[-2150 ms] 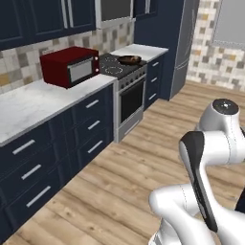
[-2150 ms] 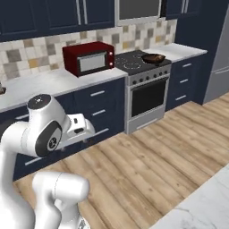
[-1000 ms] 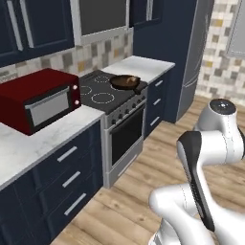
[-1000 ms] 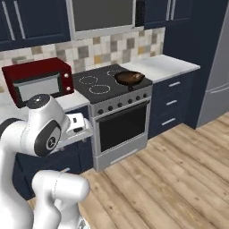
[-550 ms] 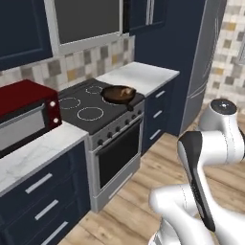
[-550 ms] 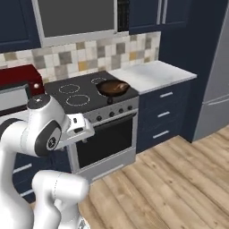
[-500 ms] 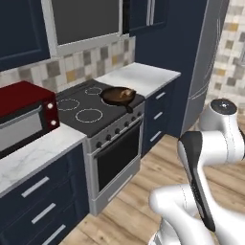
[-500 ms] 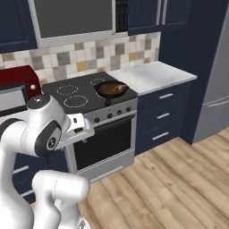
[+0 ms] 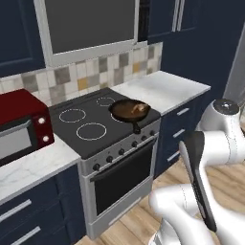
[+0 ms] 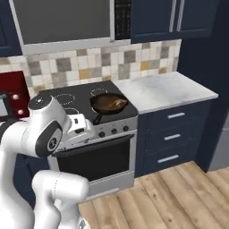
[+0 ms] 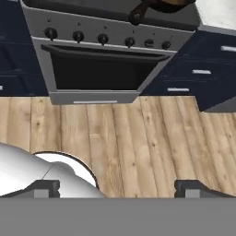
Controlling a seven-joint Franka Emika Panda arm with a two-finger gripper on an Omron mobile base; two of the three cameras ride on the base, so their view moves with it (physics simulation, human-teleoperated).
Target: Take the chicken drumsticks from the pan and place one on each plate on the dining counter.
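Claw spread wide and empty, pointing down at the wooden floor before the oven.
On the stove, the pan sits on the front right burner, its handle reaching toward the front edge. A pale drumstick lies inside it at the right; a second piece cannot be made out. White worktop adjoins the stove's right edge, and a red microwave stands left of it.
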